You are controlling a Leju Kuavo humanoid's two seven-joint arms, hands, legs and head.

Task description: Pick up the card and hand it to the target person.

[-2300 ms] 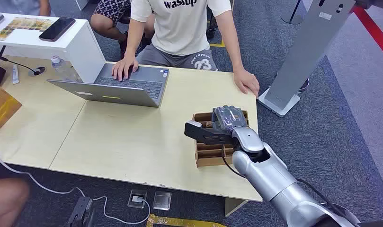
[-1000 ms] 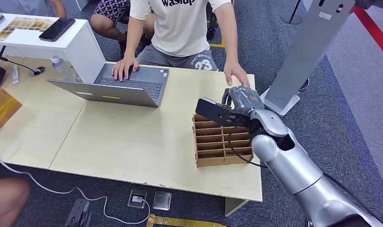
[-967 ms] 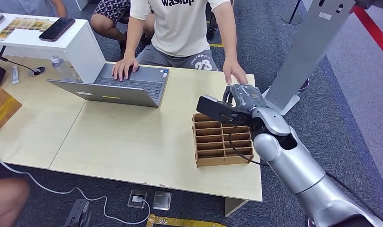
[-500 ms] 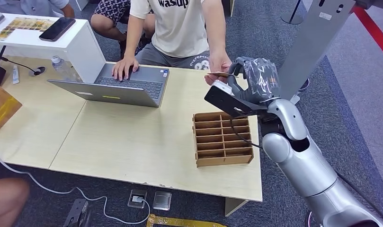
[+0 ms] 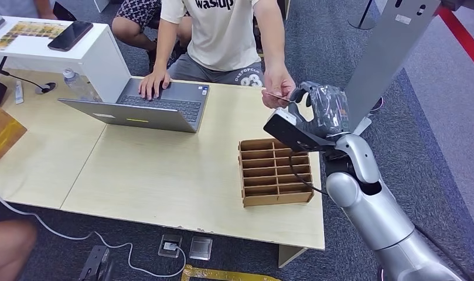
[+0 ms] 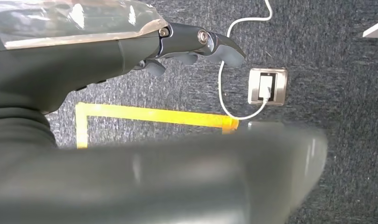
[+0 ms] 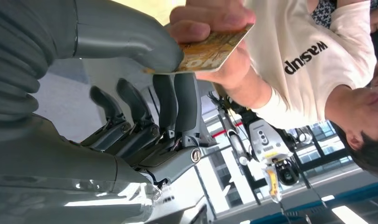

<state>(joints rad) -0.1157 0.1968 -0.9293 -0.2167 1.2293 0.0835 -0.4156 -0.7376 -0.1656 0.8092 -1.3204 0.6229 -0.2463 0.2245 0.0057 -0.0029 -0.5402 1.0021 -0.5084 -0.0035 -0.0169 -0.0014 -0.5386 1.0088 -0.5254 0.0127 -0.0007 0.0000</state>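
My right hand (image 5: 320, 112) is raised above the table's far right corner, past the wooden box. It pinches a thin yellowish card (image 5: 275, 95) between thumb and fingers. In the right wrist view the card (image 7: 210, 49) sits between my thick grey thumb (image 7: 131, 39) and the dark fingers (image 7: 177, 100). The person in the white T-shirt (image 5: 222, 35) grips the card's other end with a hand (image 5: 279, 86); their fingers (image 7: 210, 16) close over it. My left hand (image 6: 131, 51) hangs over the carpet, fingers extended, holding nothing.
A wooden divided box (image 5: 275, 171) stands on the table (image 5: 164, 175) below my right arm. The person's other hand rests on an open laptop (image 5: 152, 105). A grey stand (image 5: 384, 58) rises just right of my hand. A white shelf (image 5: 76, 52) carries a phone.
My right hand has lifted from the wooden box and moved away toward the person with the card. The person's hand has left the table edge and taken hold of the card.
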